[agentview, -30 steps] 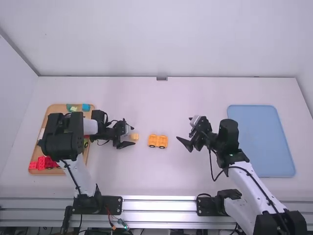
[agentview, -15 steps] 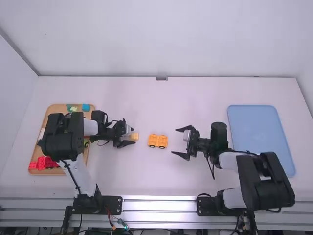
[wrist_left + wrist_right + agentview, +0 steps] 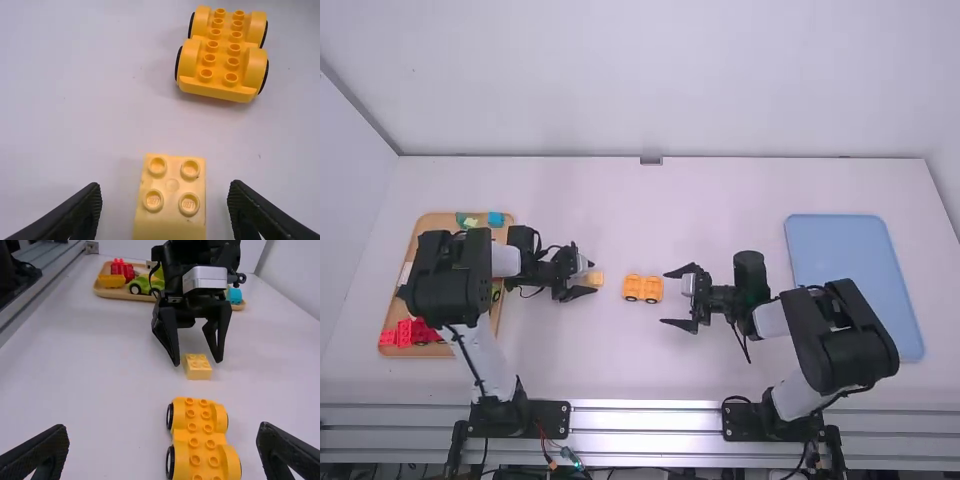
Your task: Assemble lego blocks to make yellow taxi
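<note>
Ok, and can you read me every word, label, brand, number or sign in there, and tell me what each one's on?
Nothing is legible enough to quote.
Small yellow block: faint raised marks on its studs, too small to read.
Yellow wheeled base: no lettering I can make out.
Blue tray: no readable label or sign.

High view: bright, diffuse light covers the white desk (image 3: 620, 375), whose far edge runs straight; pale glare streaks the metal rail (image 3: 645, 433) along its near edge. Left wrist view: faint, soft-edged shadows lie beside the yellow wheeled chassis (image 3: 220, 65) and yellow two-by-two brick (image 3: 172, 220). Right wrist view: even light, with pale sheen on a silvery housing (image 3: 205, 280).
</note>
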Controlling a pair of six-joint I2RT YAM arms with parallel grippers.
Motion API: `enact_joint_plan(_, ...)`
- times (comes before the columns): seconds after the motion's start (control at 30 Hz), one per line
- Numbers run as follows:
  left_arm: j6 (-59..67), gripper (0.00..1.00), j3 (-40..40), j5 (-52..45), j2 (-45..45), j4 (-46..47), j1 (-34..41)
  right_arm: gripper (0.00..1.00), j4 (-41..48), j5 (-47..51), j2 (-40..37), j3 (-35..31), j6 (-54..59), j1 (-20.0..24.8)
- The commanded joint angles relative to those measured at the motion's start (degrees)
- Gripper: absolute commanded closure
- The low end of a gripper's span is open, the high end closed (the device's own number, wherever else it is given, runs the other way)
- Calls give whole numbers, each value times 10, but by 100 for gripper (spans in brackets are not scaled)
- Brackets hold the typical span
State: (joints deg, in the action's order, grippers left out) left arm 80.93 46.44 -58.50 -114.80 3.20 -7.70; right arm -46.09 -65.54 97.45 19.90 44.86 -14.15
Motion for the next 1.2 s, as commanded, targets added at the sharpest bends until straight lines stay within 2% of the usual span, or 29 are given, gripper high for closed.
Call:
enact_joint_plan(0.0,-6,32,-5,-20,-26,-5,2,1,1,37,4,7,0,-13)
enact_joint_plan(0.13,-5,32,3,-23,-33,-3,-4,1,2,54,4,7,0,-25)
enact_joint_plan(0.27,-4,51,5,-20,-33,-8,3,1,0,56,4,7,0,-27)
enact_joint_plan(0.37,-2,61,5,-19,-33,-7,3,1,0,56,4,7,0,-22)
enact_joint_plan(0.5,-1,68,1,-20,-33,-24,0,1,5,56,4,7,-1,-14)
enact_joint_plan(0.67,-5,85,1,-21,-15,-2,3,1,21,83,4,7,0,-13)
enact_joint_plan(0.9,-3,90,1,-23,33,52,13,1,17,124,16,8,0,-36)
enact_joint_plan(1.17,-2,93,1,-25,69,73,64,1,13,146,125,84,0,-57)
